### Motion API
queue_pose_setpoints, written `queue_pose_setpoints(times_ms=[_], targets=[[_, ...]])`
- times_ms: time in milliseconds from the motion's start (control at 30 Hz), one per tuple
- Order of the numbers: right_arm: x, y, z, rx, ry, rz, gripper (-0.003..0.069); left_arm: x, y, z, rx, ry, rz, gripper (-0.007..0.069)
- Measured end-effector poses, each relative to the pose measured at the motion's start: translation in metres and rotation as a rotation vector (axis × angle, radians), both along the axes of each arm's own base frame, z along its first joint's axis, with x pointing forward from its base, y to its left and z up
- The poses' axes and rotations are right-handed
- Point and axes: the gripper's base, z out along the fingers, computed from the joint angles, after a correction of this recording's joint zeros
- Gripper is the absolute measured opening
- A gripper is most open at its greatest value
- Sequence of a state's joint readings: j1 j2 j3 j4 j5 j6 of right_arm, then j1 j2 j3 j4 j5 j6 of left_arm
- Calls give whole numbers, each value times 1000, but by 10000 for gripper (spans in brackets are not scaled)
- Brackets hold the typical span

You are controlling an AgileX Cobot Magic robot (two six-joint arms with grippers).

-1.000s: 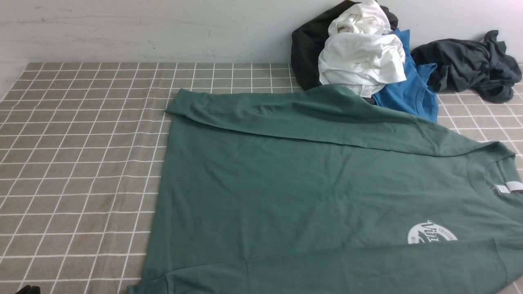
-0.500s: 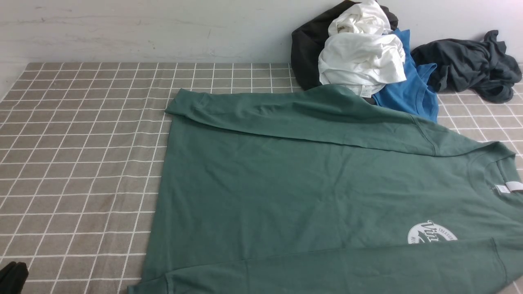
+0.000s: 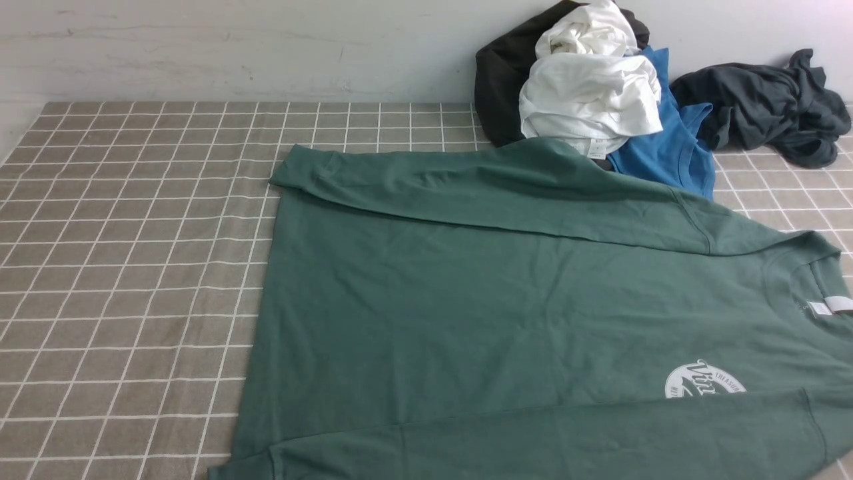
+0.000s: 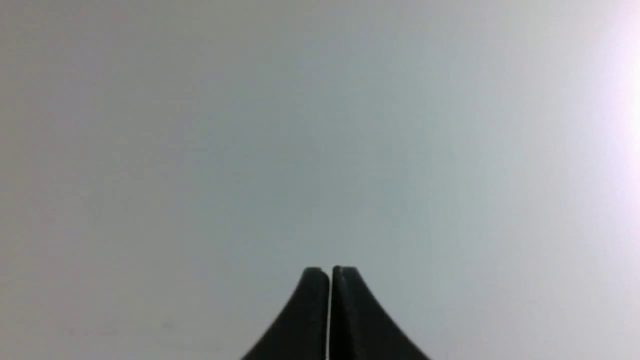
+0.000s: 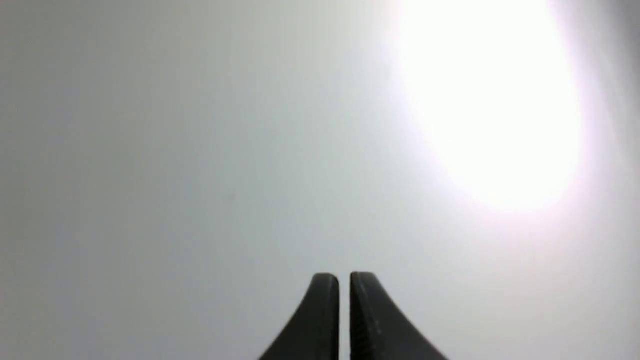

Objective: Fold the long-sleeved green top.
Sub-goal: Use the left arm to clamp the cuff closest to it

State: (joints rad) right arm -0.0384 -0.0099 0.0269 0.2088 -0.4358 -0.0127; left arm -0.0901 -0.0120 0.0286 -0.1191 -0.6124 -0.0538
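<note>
The green long-sleeved top [image 3: 506, 307] lies flat on the checked table, collar and white neck label [image 3: 830, 307] to the right, white round logo [image 3: 703, 383] near the front right. One sleeve [image 3: 466, 187] is folded across its far edge, the other [image 3: 533, 440] across its near edge. Neither gripper shows in the front view. In the left wrist view my left gripper [image 4: 330, 270] is shut and empty against a blank pale surface. My right gripper [image 5: 344, 276] is shut to a thin slit, also empty, facing a blank pale surface with glare.
A heap of clothes sits at the back right against the wall: a white garment [image 3: 590, 93] on a black one [image 3: 500, 80], a bright blue T-shirt [image 3: 666, 147] touching the top's far edge, and a dark grey garment [image 3: 766, 107]. Grey checked cloth [image 3: 133, 267] covers the table.
A dark shape at the front view's bottom left corner, seen in both earlier frames, has dropped out of view. The top and the heap have not moved.
</note>
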Motion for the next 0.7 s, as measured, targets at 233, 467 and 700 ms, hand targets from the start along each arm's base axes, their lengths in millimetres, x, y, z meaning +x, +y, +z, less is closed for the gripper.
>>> queue_pose_setpoints(times_ms=[233,467,700], targets=[[-6,0,36,-2,-125,3,4,-1,-6,68,55,70,-46,-8],[26,13,117,-347,151,-27,-7,72,-11,106,235,639,15,-8],[91,0,96,-368,822,-61,-6,142,-17,69,191,994,-32,-8]])
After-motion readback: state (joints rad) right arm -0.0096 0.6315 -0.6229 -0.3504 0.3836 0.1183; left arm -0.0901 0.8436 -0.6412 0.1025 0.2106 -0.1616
